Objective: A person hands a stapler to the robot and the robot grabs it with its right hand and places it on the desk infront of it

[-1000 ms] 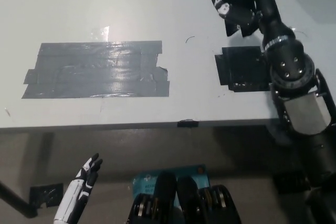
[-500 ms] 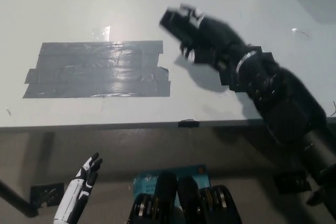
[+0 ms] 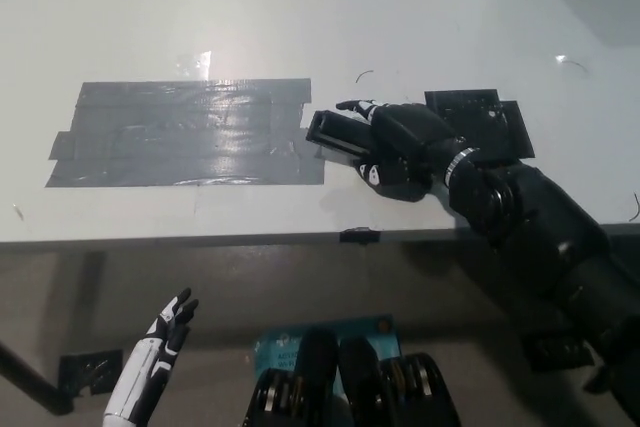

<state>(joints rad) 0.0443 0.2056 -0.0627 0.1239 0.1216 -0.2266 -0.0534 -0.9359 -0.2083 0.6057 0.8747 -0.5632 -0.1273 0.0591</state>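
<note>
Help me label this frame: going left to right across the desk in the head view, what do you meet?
Grey tape patch → black stapler, its tip at the patch's right edge → black right robot hand holding it → black tape patch behind the wrist. The white left robot hand rests below the desk edge, lower left.

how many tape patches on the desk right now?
2. The large grey duct-tape patch lies on the white desk left of centre; the smaller black tape patch sits to its right, partly hidden behind the black right hand.
</note>
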